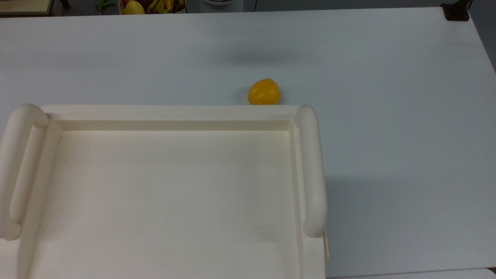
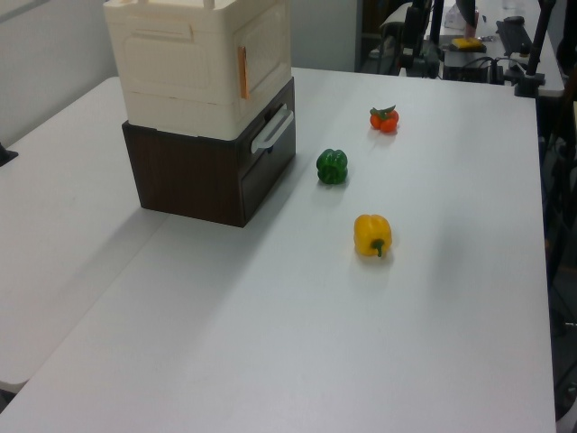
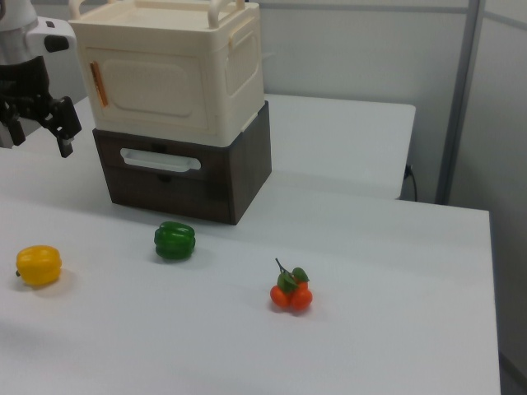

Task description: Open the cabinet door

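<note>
gripper [image 3: 37, 132] hanging open, cabinet door [image 3: 152, 90] shut just to its right in the right view, yellow pepper [image 3: 39, 265] below

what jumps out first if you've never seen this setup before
The cream-white plastic cabinet stacked on a dark brown wooden drawer unit dominates the white table, its front door shut. Bright toy produce lies in front of it: a yellow bell pepper, a green bell pepper and an orange tomato cluster. The robot's black tool hangs at the right view's left edge.
</note>
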Motion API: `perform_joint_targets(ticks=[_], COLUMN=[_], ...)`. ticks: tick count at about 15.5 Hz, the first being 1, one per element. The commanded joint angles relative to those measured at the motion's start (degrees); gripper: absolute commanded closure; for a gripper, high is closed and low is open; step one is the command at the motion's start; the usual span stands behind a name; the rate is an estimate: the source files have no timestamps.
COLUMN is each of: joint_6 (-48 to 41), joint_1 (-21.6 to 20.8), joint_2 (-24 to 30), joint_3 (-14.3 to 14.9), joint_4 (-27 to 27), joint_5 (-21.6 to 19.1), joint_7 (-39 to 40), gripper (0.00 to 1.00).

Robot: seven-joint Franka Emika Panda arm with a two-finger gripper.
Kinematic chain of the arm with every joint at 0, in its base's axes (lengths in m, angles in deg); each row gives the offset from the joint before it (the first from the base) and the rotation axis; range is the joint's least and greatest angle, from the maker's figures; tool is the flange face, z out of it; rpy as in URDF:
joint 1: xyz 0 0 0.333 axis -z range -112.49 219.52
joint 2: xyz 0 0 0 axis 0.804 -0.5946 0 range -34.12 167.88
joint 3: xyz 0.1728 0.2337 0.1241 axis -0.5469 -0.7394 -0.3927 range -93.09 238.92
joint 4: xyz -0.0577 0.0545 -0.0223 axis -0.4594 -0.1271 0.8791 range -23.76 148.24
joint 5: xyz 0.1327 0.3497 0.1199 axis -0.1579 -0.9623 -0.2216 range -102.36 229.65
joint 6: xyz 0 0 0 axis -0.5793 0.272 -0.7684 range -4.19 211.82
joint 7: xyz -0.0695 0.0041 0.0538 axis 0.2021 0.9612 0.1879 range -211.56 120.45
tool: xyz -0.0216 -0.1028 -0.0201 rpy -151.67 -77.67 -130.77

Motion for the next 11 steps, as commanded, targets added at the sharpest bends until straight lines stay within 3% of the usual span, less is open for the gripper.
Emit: perform_joint_targets(ticks=[1, 11], joint_6=[1.14, 2.97], joint_1=[0.05, -0.21], joint_2=[0.57, -0.3], joint_3=[0.11, -0.06], joint_4=[0.83, 0.65], joint_5=[0.76, 0.58], joint_7=[0.73, 1.26], gripper=[0.0, 0.0])
